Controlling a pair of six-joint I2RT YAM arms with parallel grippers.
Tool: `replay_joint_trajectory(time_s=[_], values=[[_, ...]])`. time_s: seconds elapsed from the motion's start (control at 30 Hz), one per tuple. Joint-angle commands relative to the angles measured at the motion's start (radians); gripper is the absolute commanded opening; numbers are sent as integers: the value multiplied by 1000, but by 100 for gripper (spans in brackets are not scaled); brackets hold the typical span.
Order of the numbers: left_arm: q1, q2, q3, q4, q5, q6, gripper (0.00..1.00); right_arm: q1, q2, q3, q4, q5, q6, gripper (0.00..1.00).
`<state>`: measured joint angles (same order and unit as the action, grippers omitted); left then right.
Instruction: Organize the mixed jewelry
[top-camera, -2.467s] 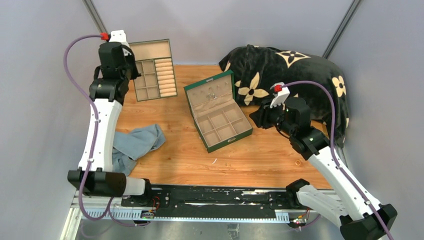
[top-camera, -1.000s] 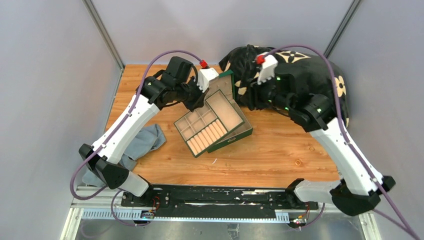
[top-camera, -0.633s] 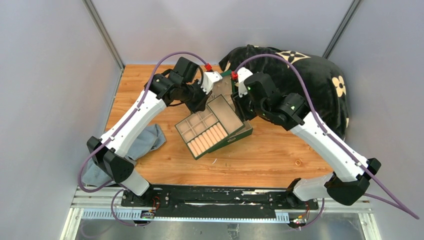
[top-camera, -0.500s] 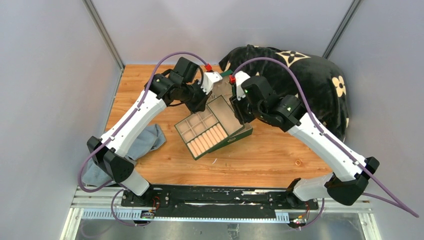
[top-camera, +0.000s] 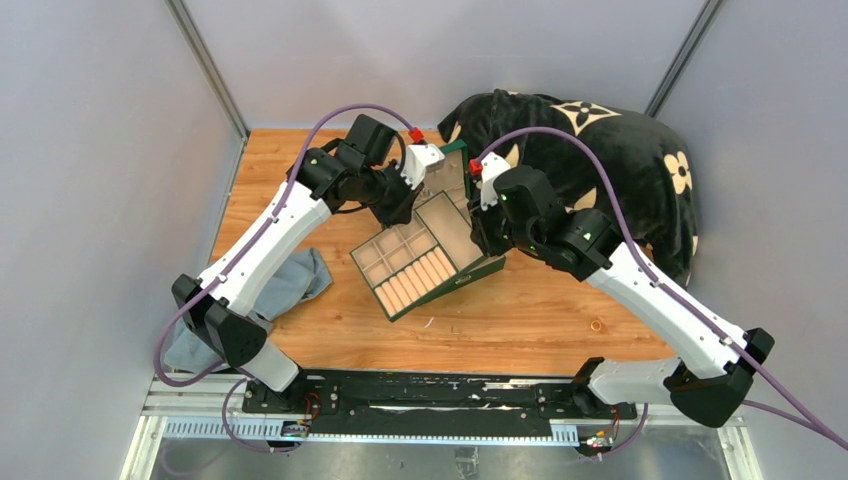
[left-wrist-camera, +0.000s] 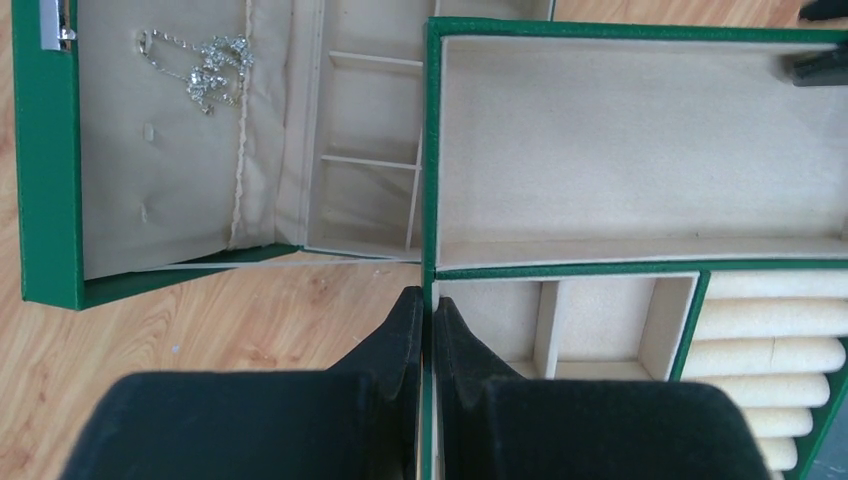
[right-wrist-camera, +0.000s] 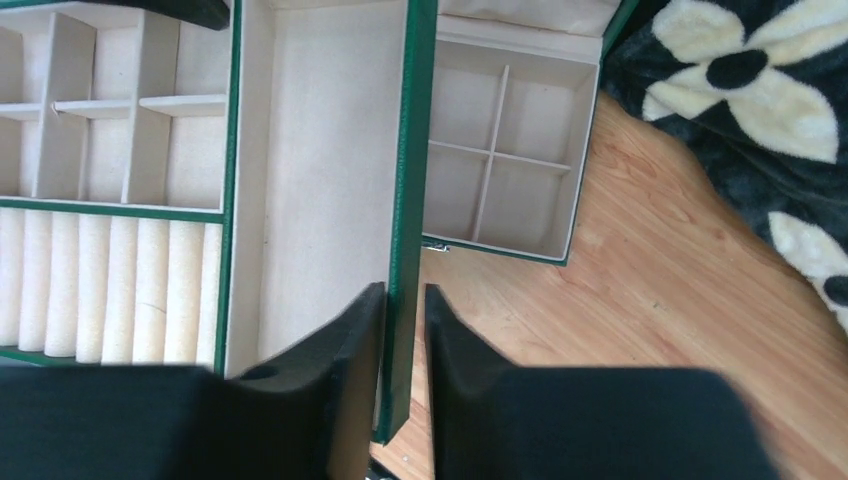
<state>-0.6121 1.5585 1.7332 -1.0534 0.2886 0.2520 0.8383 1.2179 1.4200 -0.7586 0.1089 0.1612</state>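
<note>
Green cloth covers the one box (left-wrist-camera: 45, 170) on the table (top-camera: 540, 310), its lid thrown open, and also the one divided tray (top-camera: 425, 260) poised over it between two arms. On one side the left gripper (left-wrist-camera: 425, 325) pinches the tray's wall, pads pressed tight against it. Opposite, the right gripper (right-wrist-camera: 403, 330) straddles the other wall; whether its fingers bite or merely flank it, I cannot tell.

Two pieces of jewelry show: one silvery cluster (left-wrist-camera: 205, 65) lying on the cream lining of the lid, and one gold ring (top-camera: 596, 325) alone on bare wood — well apart from the box, near the right arm.

One black blanket (top-camera: 610, 150) with cream flowers is heaped at the far right, and one blue cloth (top-camera: 285, 285) lies crumpled at the near left. The tabletop is wood-grained — plain grey walls (top-camera: 100, 150) close it in.
</note>
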Motion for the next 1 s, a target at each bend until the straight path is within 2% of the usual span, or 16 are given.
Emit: replay_joint_trajectory(time_s=[0.0,0.1,0.27,0.37,0.43,0.5,0.53,0.7,0.8,0.87,0.97], values=[[-5,-46,-7,1,35,-12,0,15,-3,-27,13,-39,21,18],[-5,-53,-10,1,32,-16,0,15,-11,-35,22,-34,19,0],[-5,-56,3,1,27,-42,0,15,-33,-57,25,8,24,0],[-5,-57,20,-3,10,-63,25,8,-58,-85,29,69,42,0],[-5,-63,28,-2,-1,-69,56,-9,-72,-104,30,88,44,0],[-5,-71,38,-1,-19,-75,70,-41,-82,-123,28,89,43,0],[-5,-74,49,0,-28,-80,73,-62,-87,-133,30,83,41,0],[-5,-104,109,1,-20,-95,78,-192,-101,-194,56,39,24,0],[-5,-129,131,14,-69,-127,79,-243,-96,-229,96,34,9,0],[-3,-169,93,63,-120,-177,80,-252,-85,-252,149,37,-15,0],[16,-274,-37,223,-181,-291,80,-274,-60,-279,222,35,-43,0]])
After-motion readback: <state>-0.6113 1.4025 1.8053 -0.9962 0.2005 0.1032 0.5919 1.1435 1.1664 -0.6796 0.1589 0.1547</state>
